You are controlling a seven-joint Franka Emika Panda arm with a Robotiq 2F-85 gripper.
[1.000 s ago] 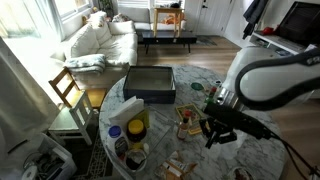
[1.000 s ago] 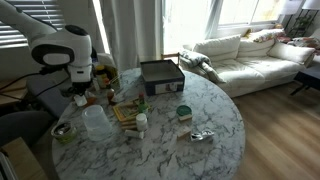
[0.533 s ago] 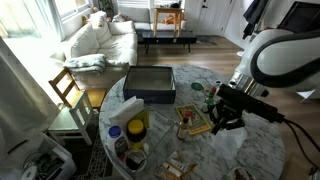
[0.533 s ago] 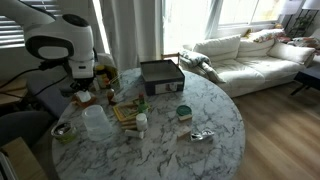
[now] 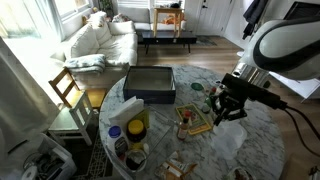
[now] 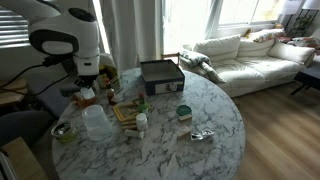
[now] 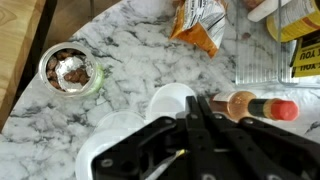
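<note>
Above the cluttered side of the marble table (image 6: pixel 195 150), the gripper (image 7: pixel 196 104) hangs with a white cup in it

Seen from the wrist view, its two fingers (image 7: pixel 187 114) are pressed together, with only the thin rim of the cup caught between them. Just beside the fingertips a sauce bottle (image 7: pixel 255 107) with a red cap stands upright on the table. The white cup hangs next to it, partly hidden under the fingers. Farther off are a small can with nuts inside and an orange snack bag (image 7: pixel 198 20). In an exterior view the gripper (image 5: pixel 222 110) is near the table's edge, well apart from the dark box (image 5: pixel 150 84)
</note>
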